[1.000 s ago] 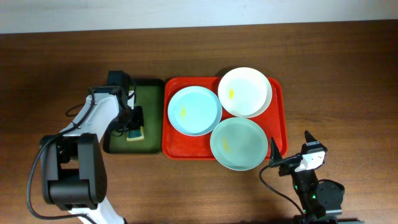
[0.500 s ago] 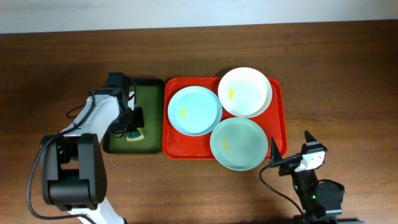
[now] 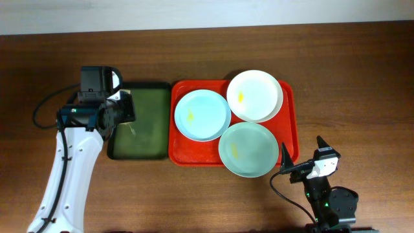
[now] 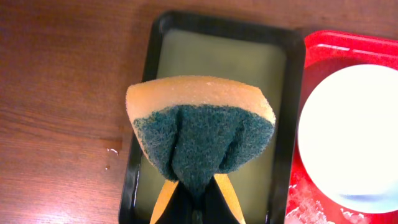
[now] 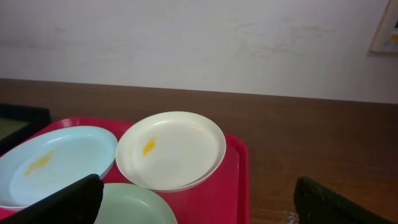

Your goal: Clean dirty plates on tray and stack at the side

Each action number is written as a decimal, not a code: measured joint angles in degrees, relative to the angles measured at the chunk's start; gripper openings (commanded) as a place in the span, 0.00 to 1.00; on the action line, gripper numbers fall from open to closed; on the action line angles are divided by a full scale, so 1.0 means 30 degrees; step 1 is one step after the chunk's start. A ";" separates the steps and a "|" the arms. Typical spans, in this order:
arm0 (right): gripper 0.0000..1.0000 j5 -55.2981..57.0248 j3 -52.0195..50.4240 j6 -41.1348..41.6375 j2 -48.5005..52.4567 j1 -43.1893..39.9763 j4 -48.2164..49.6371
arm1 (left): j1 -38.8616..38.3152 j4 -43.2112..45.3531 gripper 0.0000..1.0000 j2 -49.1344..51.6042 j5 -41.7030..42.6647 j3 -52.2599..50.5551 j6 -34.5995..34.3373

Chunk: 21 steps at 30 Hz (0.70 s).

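Three plates lie on the red tray [image 3: 288,131]: a white one [image 3: 254,96] at the back right, a light blue one [image 3: 202,115] at the left and a mint green one [image 3: 248,149] at the front. Each carries a small yellow smear. My left gripper [image 4: 198,200] is shut on a yellow sponge with a dark green scouring face [image 4: 200,134], which folds between the fingers and hangs above the dark green tray [image 4: 217,62]. In the overhead view the left gripper [image 3: 121,111] is over that tray's left edge. My right gripper [image 3: 302,147] stands open, empty, just off the red tray's front right corner.
The dark green black-rimmed tray [image 3: 145,123] touches the red tray's left side and looks wet. A few water drops [image 4: 112,151] lie on the wood left of it. The right wrist view shows the white plate [image 5: 171,149] beside the other two, with a wall behind the table.
My left gripper has closed on the sponge and lifted it off the green tray, and the arm has swung up and left. The right arm and the plates have not moved.
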 measured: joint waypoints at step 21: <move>0.98 0.0000 0.0000 0.0022 0.0000 0.0000 0.0000 | 0.0000 -0.0692 0.00 0.1698 0.0007 -0.0597 0.0000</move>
